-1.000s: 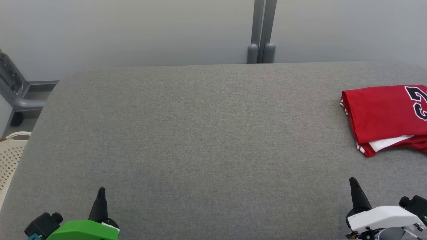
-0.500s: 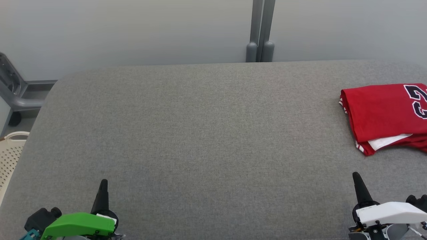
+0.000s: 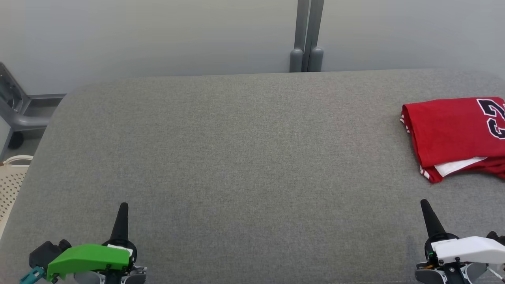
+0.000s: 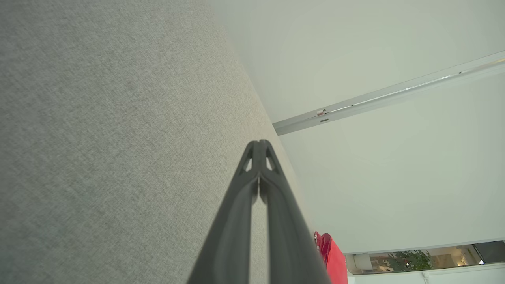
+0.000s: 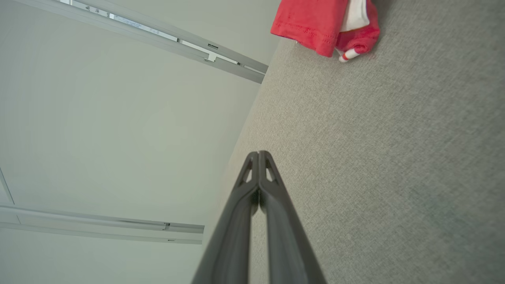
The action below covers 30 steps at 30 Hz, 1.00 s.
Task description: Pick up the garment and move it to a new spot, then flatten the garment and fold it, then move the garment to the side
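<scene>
The garment (image 3: 453,134) is a red jersey with dark numerals and white trim, lying folded at the far right of the grey padded table (image 3: 244,157), partly cut off by the head view's edge. Its red corner (image 5: 319,23) also shows at the top of the right wrist view, and a sliver of it (image 4: 333,256) at the bottom of the left wrist view. My left gripper (image 3: 123,207) is shut and empty at the lower left, over the table. My right gripper (image 3: 425,204) is shut and empty at the lower right, a short way in front of the garment.
A cream perforated basket (image 3: 10,185) stands off the table's left edge. A grey metal frame (image 3: 17,114) is at the far left, and a grey post (image 3: 305,39) rises against the pale wall behind the table.
Both grippers reach a little farther up the view than before, fingers still shut. The whole picture has shifted slightly, so the camera moved. The garment lies as it did.
</scene>
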### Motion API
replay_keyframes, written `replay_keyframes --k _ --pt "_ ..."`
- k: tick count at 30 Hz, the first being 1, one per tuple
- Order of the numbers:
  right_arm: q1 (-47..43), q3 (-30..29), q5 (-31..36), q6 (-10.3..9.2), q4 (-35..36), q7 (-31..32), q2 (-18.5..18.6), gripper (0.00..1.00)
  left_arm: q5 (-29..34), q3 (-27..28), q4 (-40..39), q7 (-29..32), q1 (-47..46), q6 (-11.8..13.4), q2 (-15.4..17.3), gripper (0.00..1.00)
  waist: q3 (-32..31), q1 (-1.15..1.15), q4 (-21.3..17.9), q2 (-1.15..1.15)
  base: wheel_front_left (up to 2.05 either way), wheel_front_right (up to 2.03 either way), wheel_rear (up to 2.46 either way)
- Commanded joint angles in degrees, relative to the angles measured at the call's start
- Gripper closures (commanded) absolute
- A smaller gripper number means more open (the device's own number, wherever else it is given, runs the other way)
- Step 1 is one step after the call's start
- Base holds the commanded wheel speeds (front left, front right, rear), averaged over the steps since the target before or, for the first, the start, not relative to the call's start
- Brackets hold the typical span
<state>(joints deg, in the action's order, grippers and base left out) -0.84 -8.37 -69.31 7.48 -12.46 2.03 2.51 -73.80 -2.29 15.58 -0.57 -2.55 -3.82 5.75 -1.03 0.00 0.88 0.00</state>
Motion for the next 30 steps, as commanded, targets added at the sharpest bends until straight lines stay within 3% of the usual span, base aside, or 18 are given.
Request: replay_keyframes --k 1,30 --pt "1.17 -0.31 -1.44 0.02 0.89 0.39 0.36 1.00 -1.37 0.42 -0.41 0.43 -1.59 -0.56 -0.13 1.00 0.03 0.00 -0.02 0.00 0.00 0.00 0.00" --pt "1.55 -2.15 -15.41 0.02 2.86 3.82 0.45 1.00 -12.60 2.30 -0.27 3.82 -4.24 -2.65 -1.94 1.00 0.60 0.00 -0.51 0.00 0.00 0.00 0.00"
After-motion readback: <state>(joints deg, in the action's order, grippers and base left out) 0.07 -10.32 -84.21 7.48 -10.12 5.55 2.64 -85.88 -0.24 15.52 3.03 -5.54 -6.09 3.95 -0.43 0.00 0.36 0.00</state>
